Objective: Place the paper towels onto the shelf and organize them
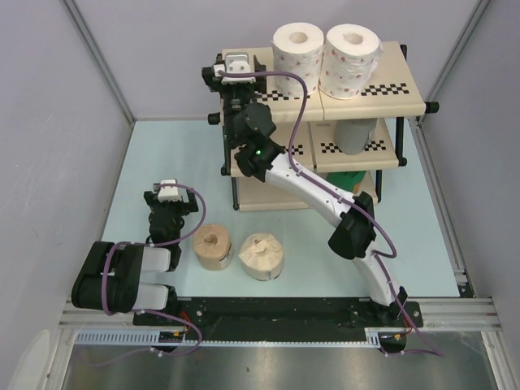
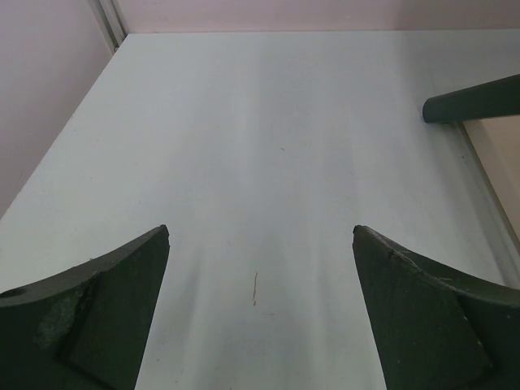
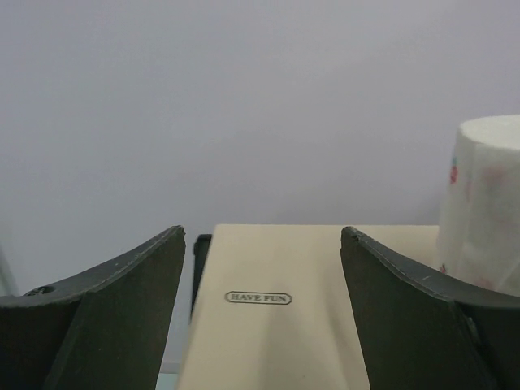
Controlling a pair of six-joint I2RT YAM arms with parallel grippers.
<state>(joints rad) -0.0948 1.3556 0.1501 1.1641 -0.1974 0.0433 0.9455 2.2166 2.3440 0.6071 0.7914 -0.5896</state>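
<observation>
We find the tan roll (image 1: 213, 246) and cream roll (image 1: 262, 256) standing upright on the table (image 1: 162, 154), just right of the nearer left gripper (image 2: 261, 233), spread empty; the right gripper (image 3: 262, 236) gapes empty above the shelf (image 1: 394, 65).

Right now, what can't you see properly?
- Green paper towel roll, top view: mostly hidden by the right arm and the cream shelf.
- Grey paper towel roll, top view: its top is hidden under the shelf's upper tier.
- White red-dotted roll, right wrist view: cut off by the edge.

Two rolls (image 1: 296, 47) atop shelf (image 1: 410, 97) (two others (image 1: 213, 246) on table (image 1: 162, 154) before it)
</observation>
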